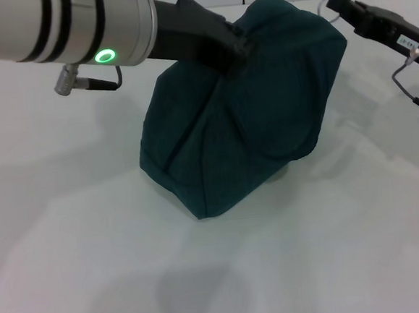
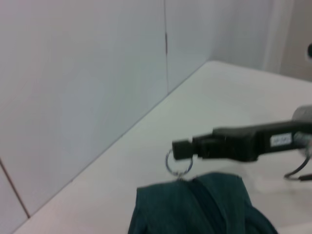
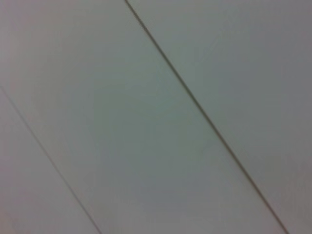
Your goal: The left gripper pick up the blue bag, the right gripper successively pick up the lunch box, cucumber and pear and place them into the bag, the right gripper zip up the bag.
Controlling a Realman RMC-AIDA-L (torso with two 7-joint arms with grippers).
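The left gripper [image 1: 234, 49], clenched on bunched fabric, props the blue bag [image 1: 264, 116] up on the white table [image 1: 95, 267]. At the bag's far top corner the right gripper [image 2: 179, 149] pinches the zipper ring [image 2: 176, 165]. Too sharp a pull could slip the ring free or drag the bag from the left grip.

This looks like a bare test room or lab. A plain white table [image 1: 93, 245] stands against pale panelled walls [image 2: 73, 73] with thin dark seams, with no household furnishings around.
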